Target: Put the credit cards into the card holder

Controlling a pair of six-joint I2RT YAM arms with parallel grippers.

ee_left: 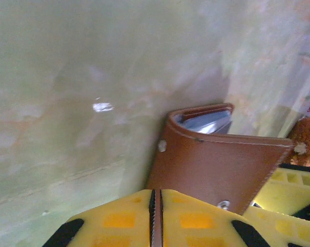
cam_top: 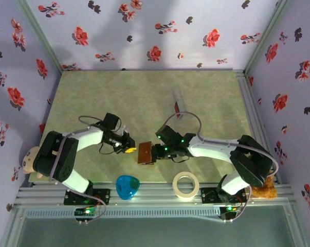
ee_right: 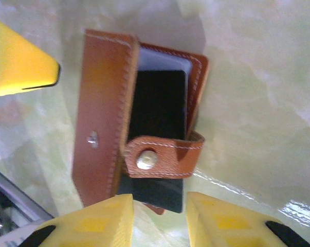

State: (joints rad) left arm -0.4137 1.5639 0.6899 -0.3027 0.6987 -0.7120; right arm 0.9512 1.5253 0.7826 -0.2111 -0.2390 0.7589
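Right gripper: jaws part-way apart, at near end of card holder, not clamped on it
Left gripper: fingers pressed together; whether anything is pinched cannot be told; just beside holder's outer cover, probably propping it
Card holder: mid-table between both grippers; snap tab undone; dark credit card sits in sleeve
Red credit card: well apart, toward rear, at clear stand
Surface: pale green marbled tabletop, glossy
Room: lilac walls, red flowers; tape roll near front edge

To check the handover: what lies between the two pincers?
The brown card holder lies between the left pincer and the right pincer, in the top view.
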